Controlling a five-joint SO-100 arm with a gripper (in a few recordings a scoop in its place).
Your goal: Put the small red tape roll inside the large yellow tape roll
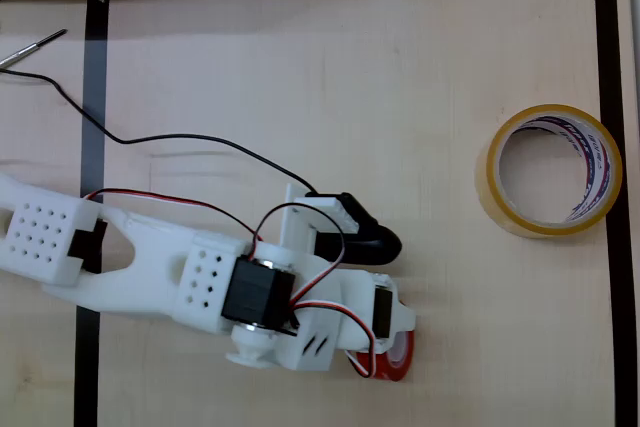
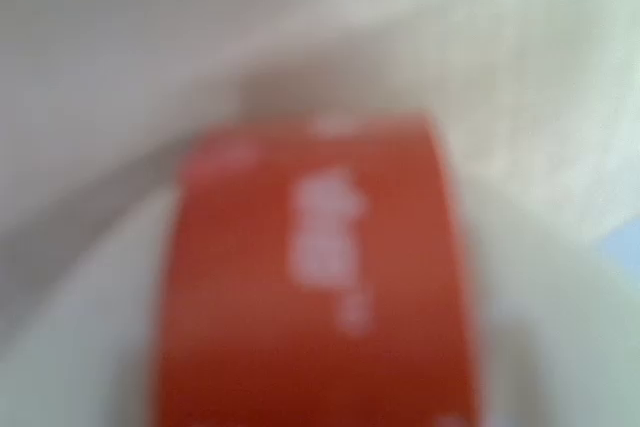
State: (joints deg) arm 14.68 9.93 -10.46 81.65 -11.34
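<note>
I have the claw [image 1: 388,347] down over the small red tape roll [image 1: 398,359], which sits well apart from the large yellow tape roll [image 1: 553,169], down and to its left on the desk [image 1: 300,77] in the overhead view. I have closed on something, most likely the red roll, before lifting. Whether the claw grips squarely I cannot tell: the arm covers it, and the wrist view is a red blur.

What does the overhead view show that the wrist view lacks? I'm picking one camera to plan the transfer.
Overhead alone: the large yellow tape roll lying flat at the right, overlapping the black tape border, and the white arm with its gripper over the red roll. Wrist alone: a blurred close-up of the roll's glossy outer band. Both share the small red tape roll.
</note>
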